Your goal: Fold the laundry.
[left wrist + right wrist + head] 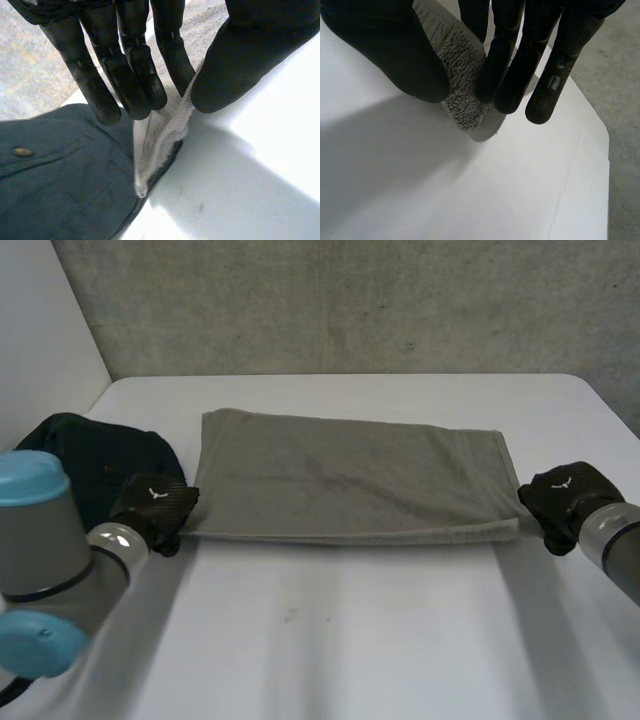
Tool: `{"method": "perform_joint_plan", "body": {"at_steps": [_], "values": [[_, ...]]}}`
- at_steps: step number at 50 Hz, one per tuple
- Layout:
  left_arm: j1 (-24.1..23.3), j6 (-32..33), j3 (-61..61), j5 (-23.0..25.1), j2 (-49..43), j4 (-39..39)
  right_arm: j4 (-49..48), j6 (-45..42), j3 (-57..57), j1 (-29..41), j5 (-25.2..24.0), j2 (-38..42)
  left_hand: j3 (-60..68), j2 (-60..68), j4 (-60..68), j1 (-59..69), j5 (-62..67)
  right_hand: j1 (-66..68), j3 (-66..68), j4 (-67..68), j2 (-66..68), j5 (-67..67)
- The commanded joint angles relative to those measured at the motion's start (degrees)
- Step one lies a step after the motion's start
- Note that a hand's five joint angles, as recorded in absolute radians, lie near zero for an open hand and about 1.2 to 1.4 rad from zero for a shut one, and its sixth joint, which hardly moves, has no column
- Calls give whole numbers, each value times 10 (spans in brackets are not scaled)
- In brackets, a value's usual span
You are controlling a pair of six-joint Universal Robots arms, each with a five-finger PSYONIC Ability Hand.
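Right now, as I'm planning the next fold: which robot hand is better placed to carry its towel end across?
Probably the right robot hand: it pinches its towel corner over bare table. The left robot hand pinches a corner lying against the dark garment, which might drag.

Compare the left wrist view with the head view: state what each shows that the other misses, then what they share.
The left wrist view adds the grip up close: the left hand pinches a corner of the grey towel between thumb and fingers, with the dark garment lying right against that corner. The head view adds the towel's whole folded length, the right hand holding its opposite corner, and the concrete wall. Both show the left hand, towel, dark garment and white table.
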Motion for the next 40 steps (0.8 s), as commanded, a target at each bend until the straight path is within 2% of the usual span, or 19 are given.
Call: {"method": "perform_joint_plan", "body": {"at_steps": [1, 6, 12, 15, 18, 23, 27, 31, 40], "values": [[-5, 97, -79, -2, 148, -162, 162, -98, 1, -16, 2, -70, 120, 116, 113, 148, 140, 233, 123, 117, 129, 130], [-25, 163, -151, -1, 207, -222, 270, -174, 44, -32, 0, -120, 120, 116, 113, 148, 140, 233, 123, 117, 129, 130], [-30, 214, -171, 0, 211, -177, 257, -219, 63, -47, 2, -131, 120, 116, 113, 148, 140, 233, 123, 117, 129, 130], [-30, 223, -141, -11, 175, -129, 237, -219, 63, -45, 8, -112, 120, 116, 113, 148, 140, 233, 123, 117, 129, 130], [-34, 221, -93, -29, 125, -84, 200, -208, 44, -41, 17, -57, 120, 116, 113, 148, 140, 233, 123, 117, 129, 130], [-46, 208, 2, -34, 28, -40, 133, -153, -10, -31, 52, 11, 120, 116, 113, 148, 140, 233, 123, 117, 129, 130], [-65, 205, 92, -36, -61, 20, 49, -125, -75, 16, 82, 75, 120, 116, 113, 148, 140, 233, 123, 117, 129, 130], [-67, 213, 191, -39, -155, 89, -25, -123, -131, 33, 105, 133, 120, 116, 113, 148, 140, 233, 123, 117, 129, 130], [-69, 215, 352, -40, -297, 112, -165, -135, -245, 39, 117, 236, 120, 116, 113, 148, 140, 233, 123, 117, 129, 130]]}}
